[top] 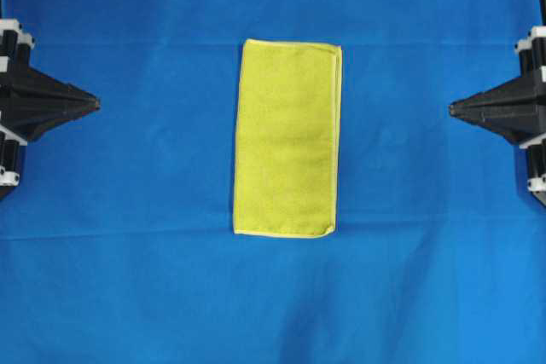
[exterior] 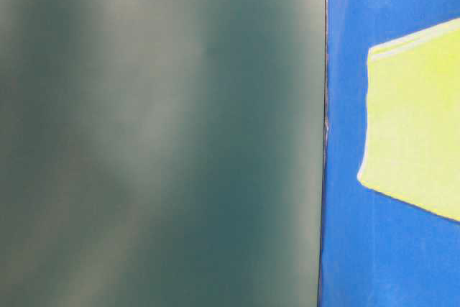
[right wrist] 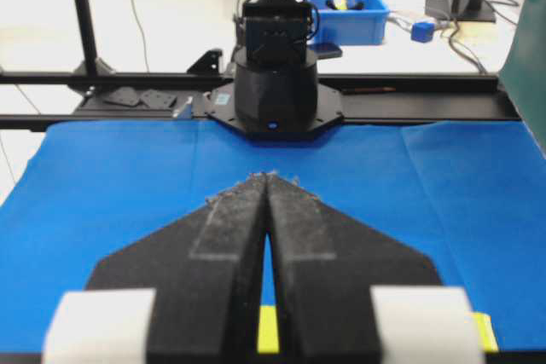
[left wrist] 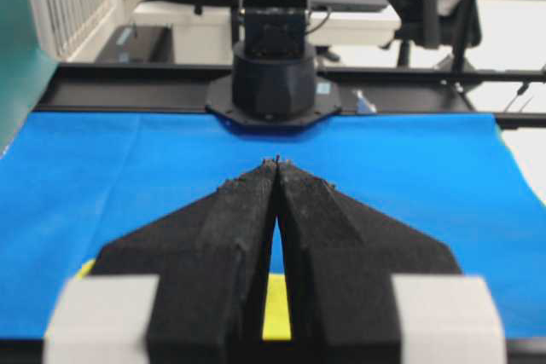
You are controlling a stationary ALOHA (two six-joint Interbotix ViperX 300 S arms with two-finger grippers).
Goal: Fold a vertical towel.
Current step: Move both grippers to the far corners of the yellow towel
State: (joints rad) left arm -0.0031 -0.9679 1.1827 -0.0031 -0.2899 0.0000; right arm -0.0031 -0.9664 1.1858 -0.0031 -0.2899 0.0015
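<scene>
The yellow towel [top: 288, 137] lies flat in the middle of the blue cloth [top: 128, 210], long side running near to far, folded double with its pale hem along the right edge. The table-level view catches one end of the towel [exterior: 417, 141]. My left gripper [top: 96, 104] is shut and empty at the left edge, well clear of the towel. My right gripper [top: 452, 108] is shut and empty at the right edge. In the wrist views the left gripper [left wrist: 277, 162] and right gripper [right wrist: 268, 176] have tips touching; slivers of towel [left wrist: 276, 309] [right wrist: 268, 328] show below.
A dark green panel [exterior: 158, 134] fills most of the table-level view. Each wrist view faces the opposite arm's black base [left wrist: 273, 74] [right wrist: 275, 83] on a black rail. Beyond the rail stand desks, a chair and a blue bin [right wrist: 354, 14].
</scene>
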